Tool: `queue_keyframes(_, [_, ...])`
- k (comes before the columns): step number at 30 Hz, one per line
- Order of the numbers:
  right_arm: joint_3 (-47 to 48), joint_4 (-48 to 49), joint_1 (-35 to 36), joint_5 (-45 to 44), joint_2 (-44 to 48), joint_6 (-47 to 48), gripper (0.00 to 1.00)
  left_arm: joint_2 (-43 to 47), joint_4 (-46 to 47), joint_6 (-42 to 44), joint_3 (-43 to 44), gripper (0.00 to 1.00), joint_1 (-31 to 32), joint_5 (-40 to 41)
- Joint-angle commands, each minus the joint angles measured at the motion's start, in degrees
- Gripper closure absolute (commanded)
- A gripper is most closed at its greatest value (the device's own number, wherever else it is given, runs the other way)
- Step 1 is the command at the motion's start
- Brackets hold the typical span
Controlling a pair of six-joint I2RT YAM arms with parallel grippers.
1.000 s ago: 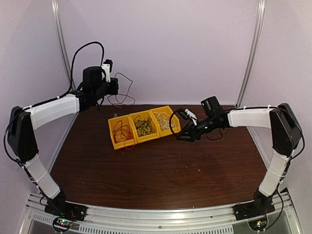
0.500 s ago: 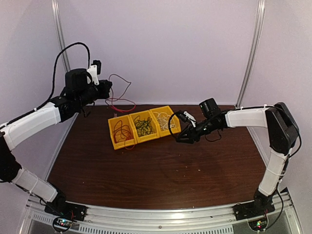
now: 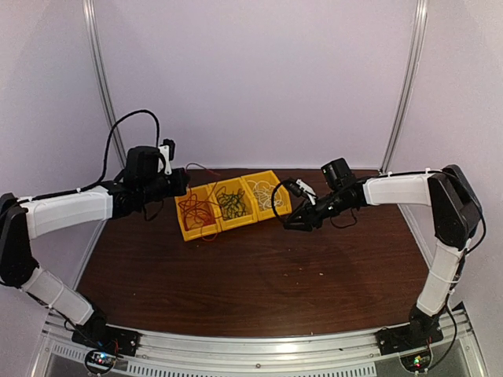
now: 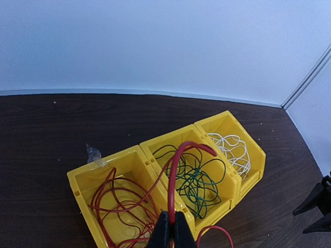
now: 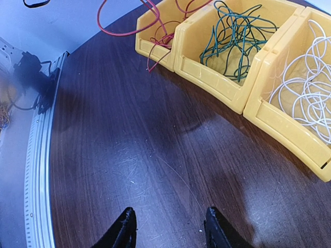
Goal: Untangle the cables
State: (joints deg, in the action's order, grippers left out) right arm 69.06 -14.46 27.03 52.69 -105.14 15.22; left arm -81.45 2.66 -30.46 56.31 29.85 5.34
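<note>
In the left wrist view the left gripper [image 4: 170, 219] is cut by the bottom edge, only its pinched tips showing on the red cable [image 4: 172, 175]; a loop of that cable leaves by the same edge; black prongs [image 4: 315, 204] at the right edge are too cropped to name; in the right wrist view the right gripper [image 5: 170, 213] shows only two finger ends; the white-cable bin [image 5: 282, 126] runs off the right edge, the red-cable bin [image 5: 146, 44] off the top; a dark shape [image 5: 31, 72] at the left is blurred; from above, single strands are too small to follow.
</note>
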Motion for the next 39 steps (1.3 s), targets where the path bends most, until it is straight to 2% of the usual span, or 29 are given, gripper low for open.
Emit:
queue_keyframes(1, [1.39,-0.95,0.26,0.66,0.53,0.83,0.53,-2.82,6.53,-2.37,-1.6,1.0,0.04,5.49])
queue_keyframes(8, [1.48,-1.26,0.31,0.77,0.14,1.12,0.53,-10.79,8.09,-1.32,1.78,1.0,-0.41,12.09])
queue_keyframes(13, [1.61,-1.64,0.29,0.92,-0.02,1.33,0.53,-15.82,13.67,-1.02,1.12,1.0,-0.4,13.53])
queue_keyframes(19, [1.6,-1.71,0.27,0.92,-0.13,1.42,0.53,-19.14,16.6,-1.59,0.1,1.0,-0.32,11.05])
queue_keyframes(33, [1.87,-2.0,0.27,1.28,-0.77,1.29,0.53,-17.34,15.4,-3.44,-4.7,1.0,-0.23,8.89])
queue_keyframes(39, [1.95,-1.91,0.31,1.37,-0.93,1.06,0.53,-14.92,15.95,0.2,-3.54,1.0,-0.23,8.74])
